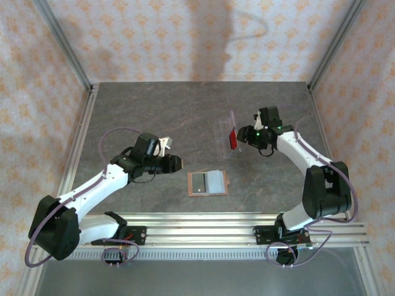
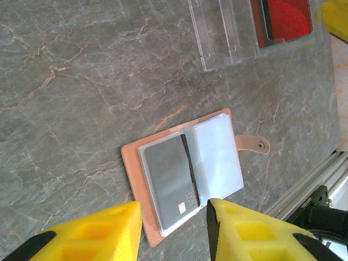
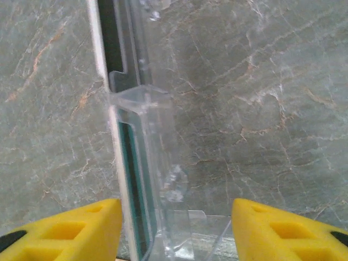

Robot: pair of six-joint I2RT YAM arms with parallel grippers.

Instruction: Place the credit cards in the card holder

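The reddish-brown card holder (image 1: 207, 194) (image 2: 133, 174) lies open and flat on the grey table, snap tab (image 2: 253, 144) pointing right. A black credit card (image 2: 168, 182) (image 1: 198, 183) with a small light chip sits in its left clear sleeve. The right half is pale grey-blue (image 2: 217, 155); I cannot tell whether that is a card or an empty sleeve. My left gripper (image 2: 174, 228) (image 1: 178, 163) hovers open off the holder's back-left corner, holding nothing. My right gripper (image 3: 176, 228) (image 1: 241, 135) is open on either side of a clear plastic stand (image 3: 157, 136) (image 1: 223, 131). A red-faced card (image 2: 288, 19) stands in it.
The stand sits behind and to the right of the card holder. An aluminium rail (image 1: 234, 222) (image 2: 321, 179) runs along the near table edge. Patterned walls with metal posts (image 1: 74, 68) close in the left, back and right sides.
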